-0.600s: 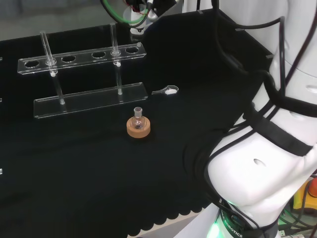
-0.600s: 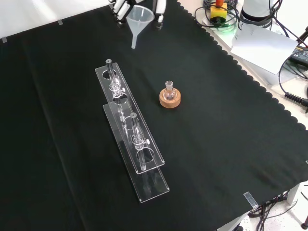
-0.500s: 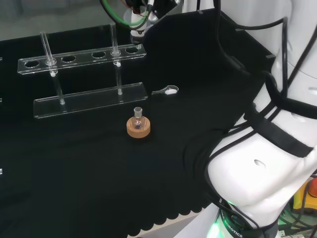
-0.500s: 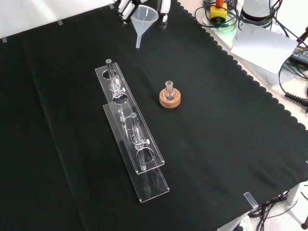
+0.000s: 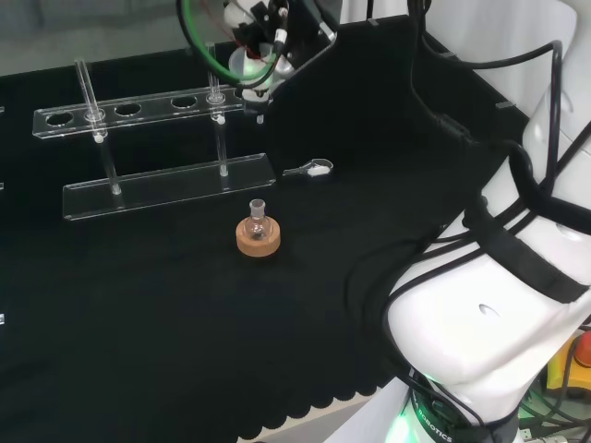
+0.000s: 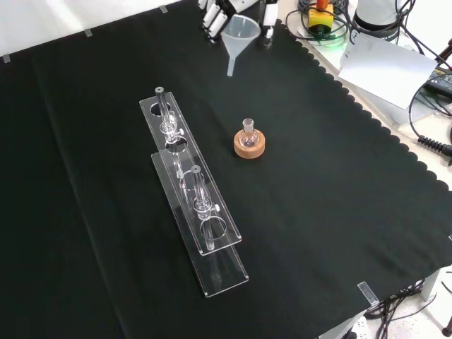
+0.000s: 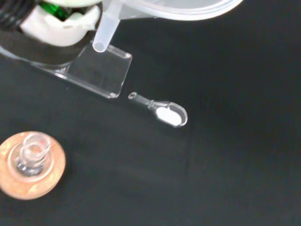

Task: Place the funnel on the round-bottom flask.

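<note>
Hand [image 6: 236,8] at the top edge of the front view, fingers curled round a clear funnel [image 6: 239,36] and holding it off the cloth, spout pointing down. In the head view, hand [image 5: 268,32] near the top, wrapped in green and black cables, funnel [image 5: 246,66] pale beneath it, just beside the right end of the rack [image 5: 157,106].

Below the hand in the front view, well apart from it: flask [image 6: 248,132] upright on a cork ring [image 6: 250,145], neck open. Same flask [image 5: 257,218] and ring [image 5: 258,239] nearer the camera than the hand in the head view, out on bare cloth [image 5: 138,305].

Past the palm in the wrist view: funnel rim and spout [image 7: 107,31] close and large, a corner of the rack base [image 7: 101,70] behind the spout tip, a small clear scoop [image 7: 162,110] with white in its bowl beyond it. Flask [image 7: 31,150] seen from above on its ring [image 7: 47,175], well clear of the spout, off to one side.

Rack [image 6: 191,191] lower left of the hand in the front view, its two upright posts standing, its holes empty.
</note>
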### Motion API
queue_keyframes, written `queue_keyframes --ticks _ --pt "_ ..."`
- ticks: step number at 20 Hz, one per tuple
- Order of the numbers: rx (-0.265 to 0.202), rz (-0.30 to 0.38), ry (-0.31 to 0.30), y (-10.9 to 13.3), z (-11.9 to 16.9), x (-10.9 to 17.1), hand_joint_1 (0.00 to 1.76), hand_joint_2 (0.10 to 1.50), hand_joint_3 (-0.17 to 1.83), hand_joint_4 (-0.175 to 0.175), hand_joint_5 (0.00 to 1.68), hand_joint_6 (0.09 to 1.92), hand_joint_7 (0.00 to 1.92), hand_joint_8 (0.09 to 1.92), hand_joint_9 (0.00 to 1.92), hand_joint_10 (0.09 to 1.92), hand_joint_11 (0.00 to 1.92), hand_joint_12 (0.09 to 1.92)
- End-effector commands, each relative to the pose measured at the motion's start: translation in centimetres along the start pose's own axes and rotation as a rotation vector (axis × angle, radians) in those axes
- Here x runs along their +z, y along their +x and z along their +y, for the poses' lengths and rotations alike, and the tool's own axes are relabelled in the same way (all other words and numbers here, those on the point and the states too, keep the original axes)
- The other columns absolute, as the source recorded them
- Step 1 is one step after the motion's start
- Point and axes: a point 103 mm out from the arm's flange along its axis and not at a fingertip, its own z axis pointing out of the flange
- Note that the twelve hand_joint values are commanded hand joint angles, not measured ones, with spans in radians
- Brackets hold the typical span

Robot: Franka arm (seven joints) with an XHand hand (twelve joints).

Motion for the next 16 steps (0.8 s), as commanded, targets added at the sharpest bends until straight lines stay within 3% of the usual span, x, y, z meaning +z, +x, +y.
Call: queue_keyframes --ticks 1,6,16 --pt "-0.029 0.007 0.034 3.1 -0.9 2.1 1.0 0.78 0.57 -0.042 0.86 0.8 0.75 0.71 1.26 0.33 0.95 0.99" --pt "-0.066 0.012 0.074 5.2 0.2 4.8 1.0 0.72 0.69 -0.043 0.86 0.81 0.75 0.72 1.25 0.33 0.95 0.99" --pt "-0.082 0.03 0.113 5.8 1.6 8.3 1.0 0.72 0.7 -0.045 0.85 0.81 0.74 0.72 1.25 0.33 0.95 0.99"
